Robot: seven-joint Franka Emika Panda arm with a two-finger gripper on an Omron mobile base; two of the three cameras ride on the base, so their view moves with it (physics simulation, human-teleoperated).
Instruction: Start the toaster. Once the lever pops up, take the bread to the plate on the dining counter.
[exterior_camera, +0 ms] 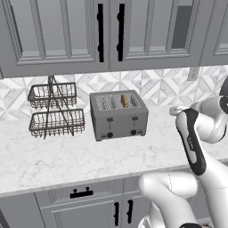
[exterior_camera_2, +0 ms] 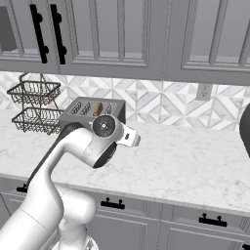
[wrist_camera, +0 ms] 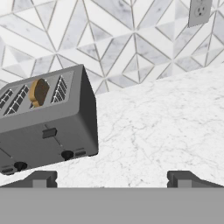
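The grey four-slot toaster (exterior_camera: 119, 115) stands on the marble kitchen counter against the tiled wall. The bread (exterior_camera: 125, 100) stands upright in one of its right-hand slots, with its brown top poking out. In the hand view the toaster (wrist_camera: 43, 124) fills the left side, with the bread (wrist_camera: 38, 92) in it. One dark lever (wrist_camera: 49, 132) sits high on its front above a black knob (wrist_camera: 67, 155). My gripper (wrist_camera: 112, 179) is open and holds nothing. It hangs over the counter to the right of the toaster (exterior_camera_2: 93, 111), apart from it. The plate and the dining counter are out of view.
A two-tier black wire basket (exterior_camera: 55, 110) stands left of the toaster. A wall outlet (wrist_camera: 200, 11) sits on the backsplash to the right. Grey upper cabinets (exterior_camera: 107, 31) hang above. Bare marble counter (exterior_camera_2: 195, 156) stretches to the right of the arm.
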